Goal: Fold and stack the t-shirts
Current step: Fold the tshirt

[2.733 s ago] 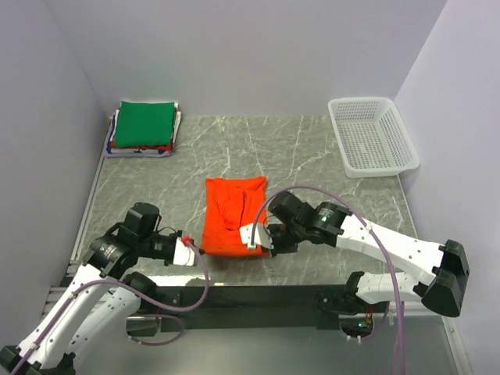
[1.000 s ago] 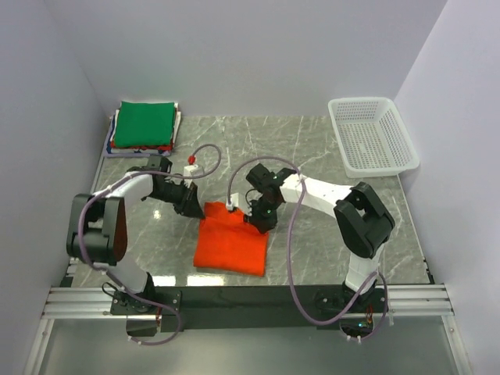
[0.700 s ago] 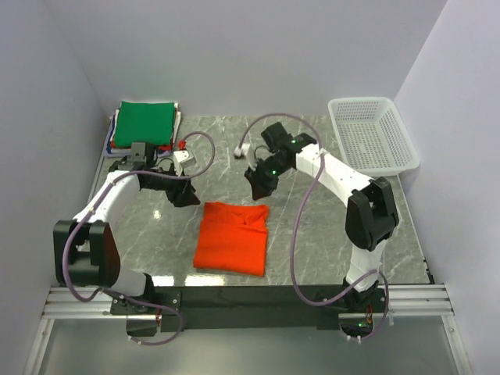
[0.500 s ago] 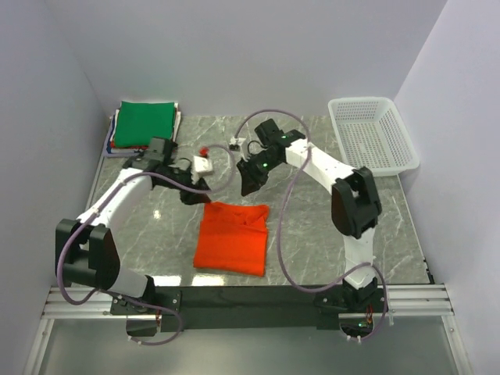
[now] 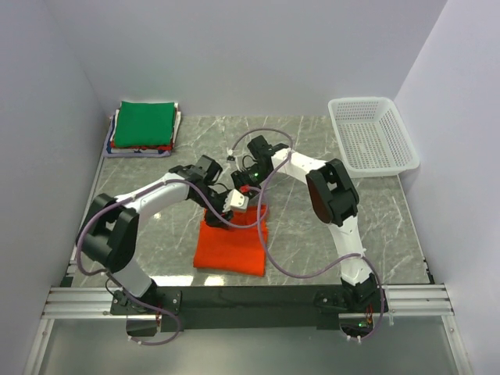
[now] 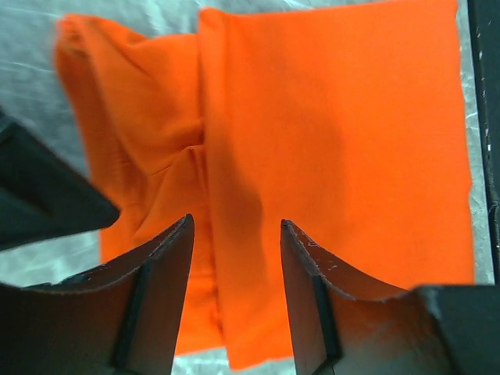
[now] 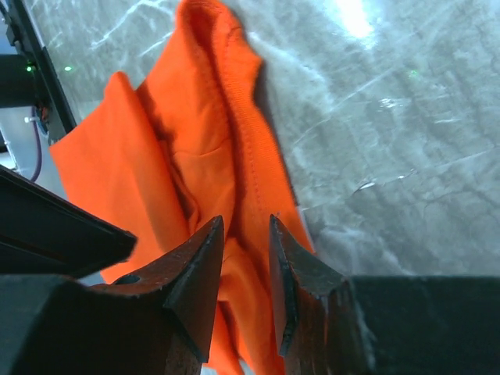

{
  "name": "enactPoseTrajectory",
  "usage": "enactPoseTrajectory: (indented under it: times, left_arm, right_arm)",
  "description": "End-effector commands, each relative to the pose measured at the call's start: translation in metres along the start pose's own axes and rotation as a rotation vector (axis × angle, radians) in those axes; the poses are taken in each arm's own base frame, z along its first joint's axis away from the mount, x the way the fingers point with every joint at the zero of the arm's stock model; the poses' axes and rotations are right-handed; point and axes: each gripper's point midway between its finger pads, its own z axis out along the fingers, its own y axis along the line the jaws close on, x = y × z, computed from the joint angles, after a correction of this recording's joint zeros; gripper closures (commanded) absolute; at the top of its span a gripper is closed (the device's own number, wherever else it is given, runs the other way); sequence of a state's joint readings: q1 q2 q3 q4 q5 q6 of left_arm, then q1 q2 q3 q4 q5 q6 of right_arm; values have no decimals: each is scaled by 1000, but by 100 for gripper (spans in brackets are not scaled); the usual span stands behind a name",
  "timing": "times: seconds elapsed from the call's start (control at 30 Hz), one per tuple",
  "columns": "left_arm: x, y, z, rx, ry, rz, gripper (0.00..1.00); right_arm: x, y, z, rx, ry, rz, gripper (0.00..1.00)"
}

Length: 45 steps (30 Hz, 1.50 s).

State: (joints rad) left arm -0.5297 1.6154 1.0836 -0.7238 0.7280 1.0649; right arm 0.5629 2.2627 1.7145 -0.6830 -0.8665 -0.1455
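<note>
A folded bright orange t-shirt [image 5: 231, 246] lies flat on the marble table, near the middle front. My left gripper [image 5: 222, 216] hovers over its far edge, jaws open with only orange cloth [image 6: 328, 141] below them. Close beside it, my right gripper [image 5: 241, 186] stands above the collar end [image 7: 211, 94], jaws a little apart and nothing pinched between them. Its dark finger shows at the left of the left wrist view. At the back left a green t-shirt [image 5: 143, 123] tops a stack of folded shirts in red and white.
A white plastic lattice basket [image 5: 373, 137] stands at the back right. Grey walls close in the table on three sides. A black rail [image 5: 250, 297] runs along the near edge, between the arm bases.
Both grippers let go of the orange t-shirt's near edge, came down and moved toward the back, ending close together over its far edge. Their jaws have widened. The t-shirt now lies folded.
</note>
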Motion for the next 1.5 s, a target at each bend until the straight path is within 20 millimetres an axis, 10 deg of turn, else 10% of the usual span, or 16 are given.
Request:
enactPoseTrajectory:
  times: [0.0, 0.23, 0.9, 1.47]
  left_arm:
    - [2, 1, 11, 21, 23, 41, 47]
    - [12, 5, 31, 34, 50, 13, 47]
    - [-5, 4, 16, 10, 37, 31, 99]
    - [-27, 50, -15, -183, 2, 155, 99]
  right_arm:
    - [-2, 2, 8, -36, -9, 13, 63]
    - [15, -6, 17, -50, 25, 53, 65]
    - [37, -12, 30, -89, 72, 110, 72]
    - [44, -10, 33, -129, 89, 121, 77]
